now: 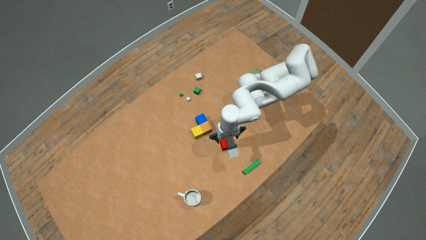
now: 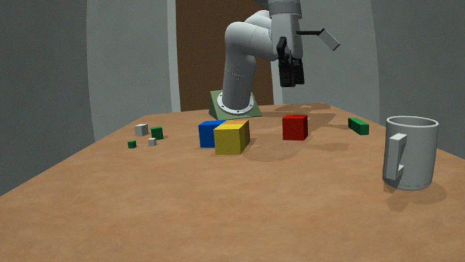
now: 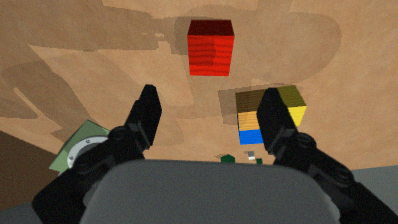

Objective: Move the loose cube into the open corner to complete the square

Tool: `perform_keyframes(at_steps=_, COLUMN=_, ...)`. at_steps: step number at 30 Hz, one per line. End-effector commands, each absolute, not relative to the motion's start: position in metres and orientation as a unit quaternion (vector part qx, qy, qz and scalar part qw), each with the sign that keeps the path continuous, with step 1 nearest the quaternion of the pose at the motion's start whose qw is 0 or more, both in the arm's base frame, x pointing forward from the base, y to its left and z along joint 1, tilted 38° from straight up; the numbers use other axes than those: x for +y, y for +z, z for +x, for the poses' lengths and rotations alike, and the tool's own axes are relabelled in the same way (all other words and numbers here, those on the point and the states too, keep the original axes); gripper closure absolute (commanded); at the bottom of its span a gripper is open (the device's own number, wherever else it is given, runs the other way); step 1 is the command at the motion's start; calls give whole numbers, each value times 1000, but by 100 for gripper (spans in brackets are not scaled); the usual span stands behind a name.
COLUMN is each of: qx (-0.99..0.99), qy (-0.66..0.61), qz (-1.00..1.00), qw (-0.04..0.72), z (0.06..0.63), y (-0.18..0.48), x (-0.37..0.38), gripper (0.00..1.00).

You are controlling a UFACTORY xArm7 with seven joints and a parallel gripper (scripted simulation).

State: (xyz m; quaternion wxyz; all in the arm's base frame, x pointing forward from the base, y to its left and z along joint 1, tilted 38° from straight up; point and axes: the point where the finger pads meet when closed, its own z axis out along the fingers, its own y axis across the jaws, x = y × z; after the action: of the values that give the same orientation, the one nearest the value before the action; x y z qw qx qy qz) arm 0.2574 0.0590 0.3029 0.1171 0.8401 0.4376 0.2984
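Overhead, the gripper (image 2: 291,71) hangs above the red cube (image 2: 294,127), jaws spread wide and holding nothing. Blue (image 2: 207,133), orange (image 1: 205,126) and yellow (image 2: 229,138) cubes sit packed together nearby on the worktop (image 2: 200,207).

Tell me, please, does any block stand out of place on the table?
Yes: the red cube sits alone, apart from the blue, orange and yellow cubes, whose square lacks one corner. The open gripper hangs above it.

Our smooth white rounded arm (image 1: 275,82), thick tubular links, silver bolted flange on our olive-green wedge base (image 2: 255,111), angular black two-fingered gripper (image 2: 292,81), small grey box (image 2: 329,39) bracketed behind the jaws
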Motion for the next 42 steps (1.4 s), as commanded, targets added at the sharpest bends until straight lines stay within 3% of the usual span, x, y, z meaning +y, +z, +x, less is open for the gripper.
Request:
perform_keyframes(at_steps=1, qx=438, qy=299, qz=839, qw=121, z=257, y=303, x=59, gripper=0)
perform_keyframes(at_steps=19, qx=461, qy=295, qz=827, qw=129, z=256, y=303, x=58, gripper=0)
perform_keyframes(at_steps=42, qx=799, qy=186, qz=513, qw=253, z=243, y=304, x=48, gripper=0)
